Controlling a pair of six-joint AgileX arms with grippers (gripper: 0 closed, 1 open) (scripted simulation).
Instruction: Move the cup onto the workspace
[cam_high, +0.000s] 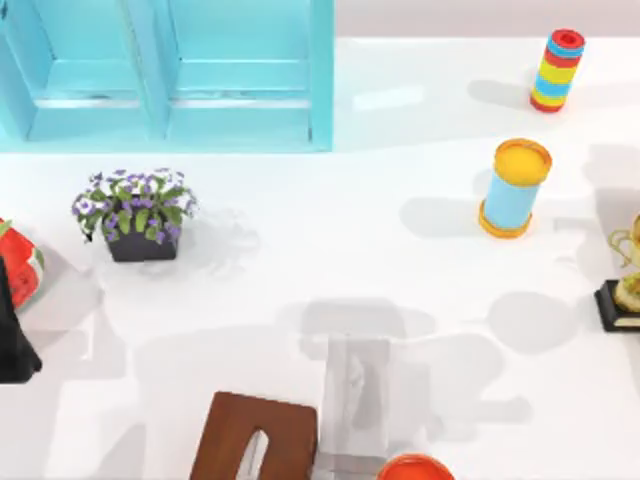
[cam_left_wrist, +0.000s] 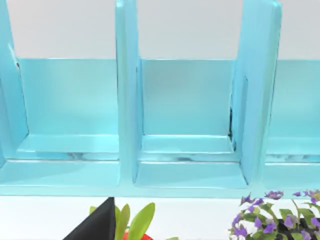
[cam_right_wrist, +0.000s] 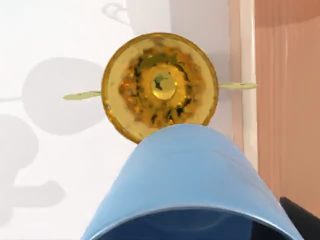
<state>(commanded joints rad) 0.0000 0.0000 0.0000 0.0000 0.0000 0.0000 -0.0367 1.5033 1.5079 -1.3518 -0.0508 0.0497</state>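
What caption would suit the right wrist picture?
Blue cup close to the camera, above a golden trophy standing on the white tabletop.

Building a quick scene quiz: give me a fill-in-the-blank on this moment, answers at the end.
1. In the right wrist view, the blue cup hangs above a golden ____.
2. The flowers in the dark pot are ____ in colour.
3. The light-blue cylinder stands on the table's ____ side in the top view.
4. The left wrist view faces the open compartments of the turquoise ____.

Missing words: trophy; purple; right; cabinet
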